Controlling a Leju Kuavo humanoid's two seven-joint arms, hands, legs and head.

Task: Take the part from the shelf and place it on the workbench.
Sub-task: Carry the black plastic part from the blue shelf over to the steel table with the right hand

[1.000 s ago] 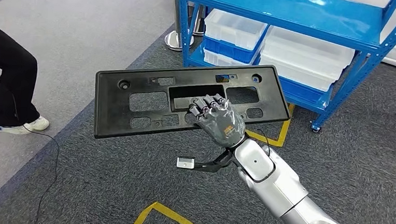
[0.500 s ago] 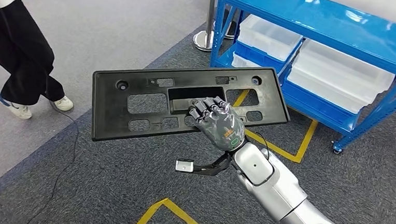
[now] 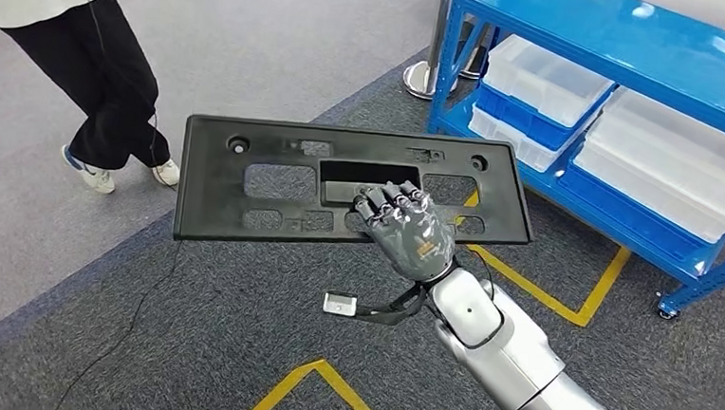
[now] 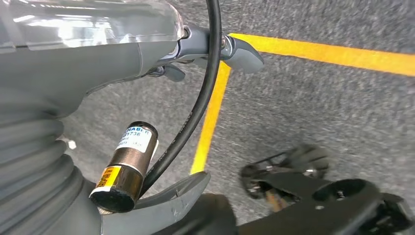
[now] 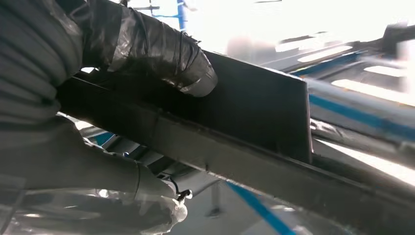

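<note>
Off my right hand [image 3: 405,229], to its right, the blue shelf [image 3: 634,50] with white bins [image 3: 547,78] blocks passage. Ahead-left a person [image 3: 92,55] stands on the lighter floor. Below and left of the hand, grey carpet [image 3: 188,346] lies open, a thin cable [image 3: 132,329] trailing across.

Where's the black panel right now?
Head view: the black panel is held by the right hand over the carpet, left of the blue shelf.
</note>
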